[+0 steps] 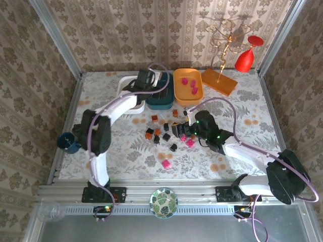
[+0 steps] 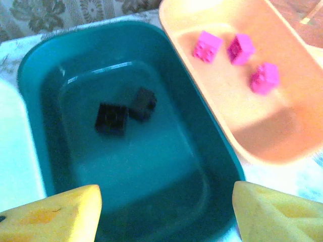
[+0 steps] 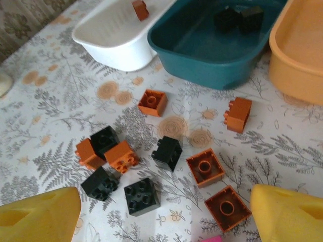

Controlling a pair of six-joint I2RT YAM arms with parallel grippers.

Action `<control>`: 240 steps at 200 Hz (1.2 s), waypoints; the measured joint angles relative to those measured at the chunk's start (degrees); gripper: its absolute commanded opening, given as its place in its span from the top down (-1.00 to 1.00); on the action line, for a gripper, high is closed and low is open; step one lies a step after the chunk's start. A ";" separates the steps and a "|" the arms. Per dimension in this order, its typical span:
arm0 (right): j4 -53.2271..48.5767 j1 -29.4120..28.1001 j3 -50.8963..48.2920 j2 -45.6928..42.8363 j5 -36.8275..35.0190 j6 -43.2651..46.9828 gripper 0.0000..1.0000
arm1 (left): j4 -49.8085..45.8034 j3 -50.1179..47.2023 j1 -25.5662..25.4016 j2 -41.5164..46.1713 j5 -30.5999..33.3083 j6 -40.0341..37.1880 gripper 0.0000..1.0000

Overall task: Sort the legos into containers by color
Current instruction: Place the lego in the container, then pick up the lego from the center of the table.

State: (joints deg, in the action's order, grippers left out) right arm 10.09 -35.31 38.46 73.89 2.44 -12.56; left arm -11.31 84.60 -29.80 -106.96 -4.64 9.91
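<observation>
Left tool (image 2: pixel 166 190), yellow fingers (image 2: pixel 50 217) spread wide, nothing between, bottom of left wrist frame, over dark teal tub (image 2: pixel 30 75). Right tool (image 3: pixel 165 194) also spread, empty, bottom of right wrist frame, above scattered legos. Patterned surface (image 1: pixel 126 151) under everything. Three tubs side by side, upper centre of top frame: white tub (image 3: pixel 116 40) left, teal middle, orange tub (image 2: pixel 262 136) right. Two black legos (image 2: pixel 112 119) touching, inside teal. Three pink legos (image 2: pixel 207 46) inside orange. One brown-orange lego (image 3: pixel 141 9) in white. Mixed black and brown-orange pieces (image 3: pixel 152 102) loose on surface, mid-frame. Single pink lego (image 1: pixel 166 164) apart, lower centre of top frame.
</observation>
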 measured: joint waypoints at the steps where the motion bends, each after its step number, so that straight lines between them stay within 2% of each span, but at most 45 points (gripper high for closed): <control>1: 0.00 0.00 0.00 0.11 -0.04 0.00 -0.77 | 0.24 -1.01 -0.02 1.01 -0.11 0.11 -0.43; 35: -0.17 0.00 0.00 1.62 -0.85 0.00 -0.77 | 4.24 -23.96 -1.03 19.82 -0.70 4.13 -0.53; 59: 0.07 0.00 0.00 1.62 -1.03 0.00 -0.77 | 4.11 -31.61 -2.67 21.70 -0.17 6.93 -0.54; 93: 0.07 0.00 0.00 1.62 -1.27 0.04 -0.77 | 4.52 -30.49 -4.76 13.84 2.45 8.55 -0.56; 136: 0.07 0.00 0.00 1.31 -2.08 0.26 -0.77 | 5.77 -23.32 -5.20 3.65 6.01 8.61 -0.49; 240: 0.07 0.00 0.00 1.18 -2.08 0.26 -0.78 | 7.37 -18.75 -5.79 -3.80 9.73 9.88 -0.09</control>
State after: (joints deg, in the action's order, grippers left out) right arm 10.15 -35.31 38.46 75.07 0.36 -12.29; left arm -3.95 65.84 -35.59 -110.76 5.08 19.79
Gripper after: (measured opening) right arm 0.886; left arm 0.563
